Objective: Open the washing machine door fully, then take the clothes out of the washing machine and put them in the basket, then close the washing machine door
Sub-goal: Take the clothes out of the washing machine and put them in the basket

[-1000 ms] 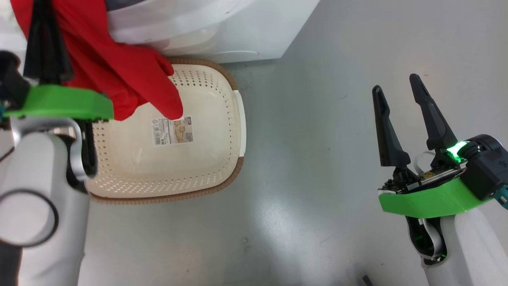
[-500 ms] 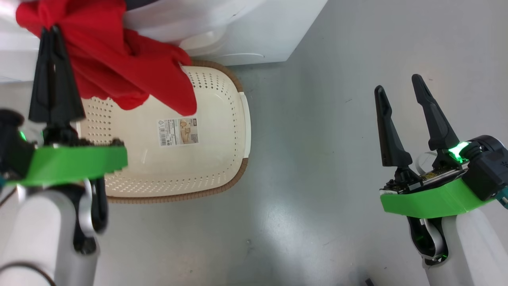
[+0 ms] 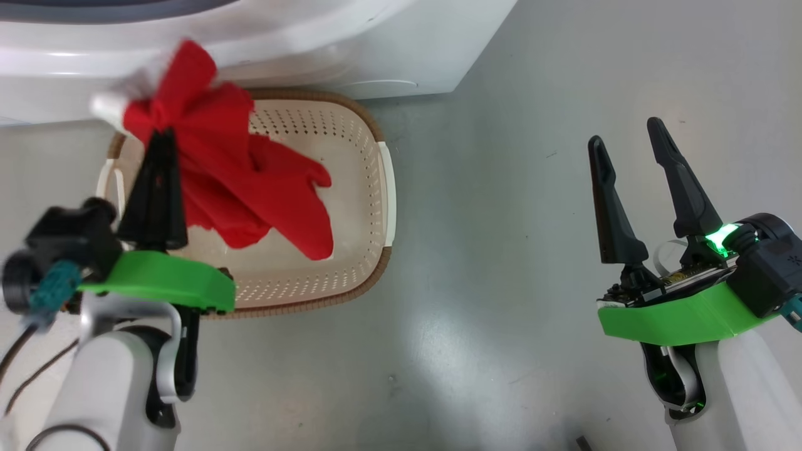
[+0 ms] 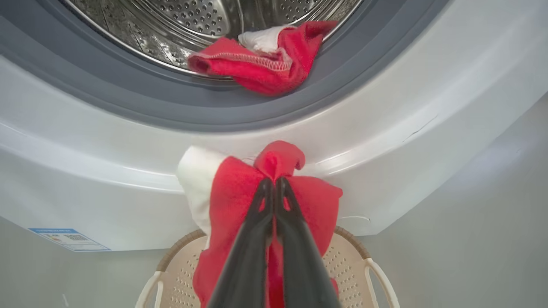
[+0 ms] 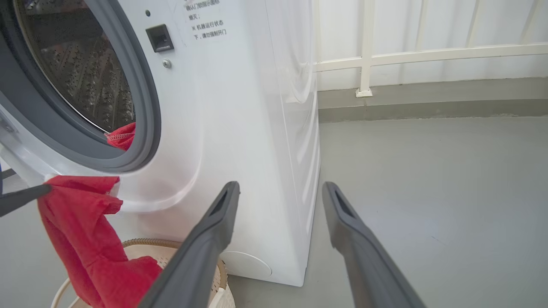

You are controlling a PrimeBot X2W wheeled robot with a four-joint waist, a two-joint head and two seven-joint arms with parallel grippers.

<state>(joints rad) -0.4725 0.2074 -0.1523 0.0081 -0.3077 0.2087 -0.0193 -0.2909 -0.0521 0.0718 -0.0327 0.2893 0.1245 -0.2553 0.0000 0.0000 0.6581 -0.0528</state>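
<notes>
My left gripper [image 3: 164, 134] is shut on a red garment [image 3: 250, 188] with a white panel. The garment hangs from its fingertips over the cream perforated basket [image 3: 382, 188], and its lower end drapes into the basket. The basket stands on the floor against the front of the white washing machine [image 3: 376, 50]. In the left wrist view my left gripper [image 4: 274, 182] pinches the garment [image 4: 231, 201] below the grey rubber ring, and a second red garment [image 4: 261, 72] lies on the drum's lip. My right gripper [image 3: 624, 133] stands open and empty over the floor to the right. The washing machine door is out of view.
Bare grey floor [image 3: 501, 282] spreads right of the basket and under my right gripper. A white railing [image 5: 364, 55] and a low kerb run behind the machine's right side. A blue label [image 4: 68, 239] sits low on the machine's front.
My left gripper has come down and back from the machine's opening with the red garment, which now drapes into the basket and covers its sticker. The right arm has stayed put.
</notes>
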